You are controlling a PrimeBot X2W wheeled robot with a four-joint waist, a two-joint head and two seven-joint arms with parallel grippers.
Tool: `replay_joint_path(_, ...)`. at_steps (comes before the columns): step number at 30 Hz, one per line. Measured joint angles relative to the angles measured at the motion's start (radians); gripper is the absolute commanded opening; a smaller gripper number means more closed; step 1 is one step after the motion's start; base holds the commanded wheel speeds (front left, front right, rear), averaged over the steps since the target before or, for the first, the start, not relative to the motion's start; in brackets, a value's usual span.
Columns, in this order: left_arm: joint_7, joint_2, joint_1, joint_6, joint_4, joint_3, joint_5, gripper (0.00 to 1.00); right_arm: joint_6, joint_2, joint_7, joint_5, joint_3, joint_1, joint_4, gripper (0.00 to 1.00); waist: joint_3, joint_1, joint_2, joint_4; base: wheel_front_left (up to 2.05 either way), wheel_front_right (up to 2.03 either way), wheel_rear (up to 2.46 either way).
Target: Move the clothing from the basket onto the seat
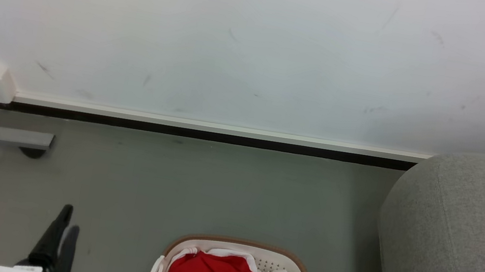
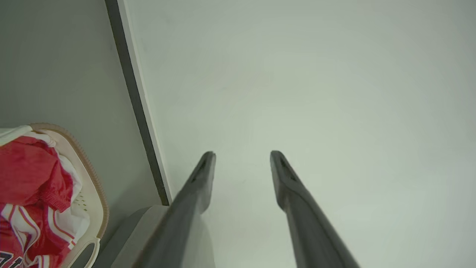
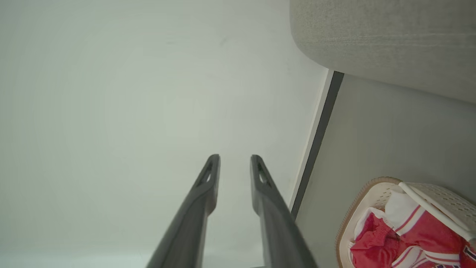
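Plain matte grey-green floor [image 1: 213, 190] runs back to a white wall edged by a white-and-black skirting strip [image 1: 223, 132]. Standing directly on it: a small oval cream-white perforated plastic basket with a brown rim [image 1: 239, 243] at near centre, and a large light grey fabric sofa with rounded edges [image 1: 467, 220] on the right, near the basket but not touching. A flat grey metal foot [image 1: 20, 137] lies at far left by the wall.

Soft, even, fairly bright light fills all three views, with no glare on the pale wall [image 1: 260, 34]. Shadows are faint, the darkest along the floor beside the sofa. Both wrist views carry a greenish cast. The fingers [image 2: 178, 230] of the left hand [image 2: 242, 153] blur toward the bottom edge, and the skirting [image 2: 137, 111] bows slightly.
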State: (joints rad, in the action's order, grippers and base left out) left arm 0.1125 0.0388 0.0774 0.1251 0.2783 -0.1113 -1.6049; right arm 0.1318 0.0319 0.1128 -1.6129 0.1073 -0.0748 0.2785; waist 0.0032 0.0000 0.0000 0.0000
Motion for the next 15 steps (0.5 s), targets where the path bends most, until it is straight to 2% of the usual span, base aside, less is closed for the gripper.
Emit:
replay_joint_path(6, -0.027, -0.001, -0.007, -0.002, 0.008, 0.025, 0.01, 1.0, 0.0, 0.0, -0.027, 0.034, -0.005, 0.016, -0.001, 1.0, 0.001, 0.0, 0.0, 0.001, 0.0, 0.0, 0.0)
replay_joint_path(15, -0.072, -0.001, -0.006, -0.002, 0.012, 0.051, 0.09, 1.0, 0.0, 0.0, -0.071, 0.245, -0.001, 0.038, -0.043, 1.0, 0.003, 0.0, 0.0, 0.006, 0.0, 0.0, 0.0)
